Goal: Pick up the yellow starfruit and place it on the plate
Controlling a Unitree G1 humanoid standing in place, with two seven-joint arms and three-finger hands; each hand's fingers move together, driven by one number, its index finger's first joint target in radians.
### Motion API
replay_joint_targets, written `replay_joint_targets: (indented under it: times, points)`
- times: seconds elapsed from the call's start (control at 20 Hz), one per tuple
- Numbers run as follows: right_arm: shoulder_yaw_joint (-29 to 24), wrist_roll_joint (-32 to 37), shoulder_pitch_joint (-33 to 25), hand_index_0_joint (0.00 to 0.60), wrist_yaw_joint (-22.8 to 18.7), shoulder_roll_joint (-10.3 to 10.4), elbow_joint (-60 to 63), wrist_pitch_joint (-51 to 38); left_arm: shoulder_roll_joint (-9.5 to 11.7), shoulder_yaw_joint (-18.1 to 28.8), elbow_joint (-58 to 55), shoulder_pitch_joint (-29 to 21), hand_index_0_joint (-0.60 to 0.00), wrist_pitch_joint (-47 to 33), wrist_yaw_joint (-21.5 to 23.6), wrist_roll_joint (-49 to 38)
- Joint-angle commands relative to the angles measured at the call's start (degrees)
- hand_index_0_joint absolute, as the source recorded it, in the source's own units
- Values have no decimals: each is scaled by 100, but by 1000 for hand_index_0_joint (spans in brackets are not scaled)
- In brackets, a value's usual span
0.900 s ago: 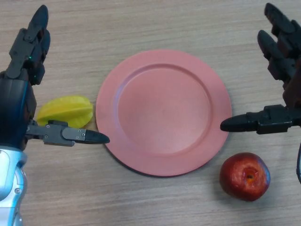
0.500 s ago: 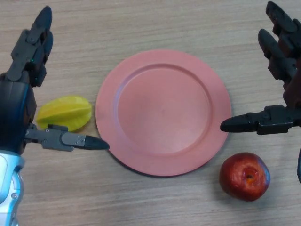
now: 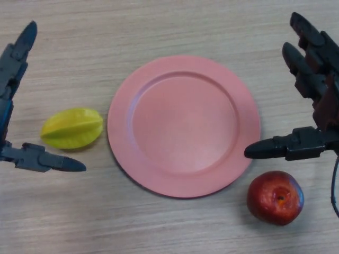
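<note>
The yellow starfruit [image 3: 72, 128] lies on the wooden table just left of the pink plate [image 3: 184, 126], close to its rim. My left hand [image 3: 11, 69] is at the view's left edge, open, its fingers reaching up past the fruit and its thumb [image 3: 47, 160] pointing right just below the fruit without touching it. On the right, my right hand [image 3: 312, 74] is open too, thumb [image 3: 283, 146] pointing at the plate's right rim. The plate holds nothing.
A red apple [image 3: 275, 197] sits on the table at the plate's lower right, just below my right thumb.
My left hand has pulled back to the left, and its thumb tip has moved left away from the plate's edge. The starfruit now shows in full. The right hand shifted slightly.
</note>
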Motion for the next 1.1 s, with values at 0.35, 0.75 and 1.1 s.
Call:
replay_joint_targets:
  times: [0.35, 0.75, 1.1]
  points:
    - [-316, 256, 36, 0, 145, -50, -787, -20, 766, 217, 1102, -420, 0, -1216, 92, 1342]
    - [-381, 322, 59, 0, 66, -102, -826, -64, 747, -205, 2068, -1071, 0, -1260, 719, 1449]
    - [-574, 250, 212, 0, 117, -164, -882, -52, 690, -533, 3441, -1734, -600, -1653, 1520, 1533]
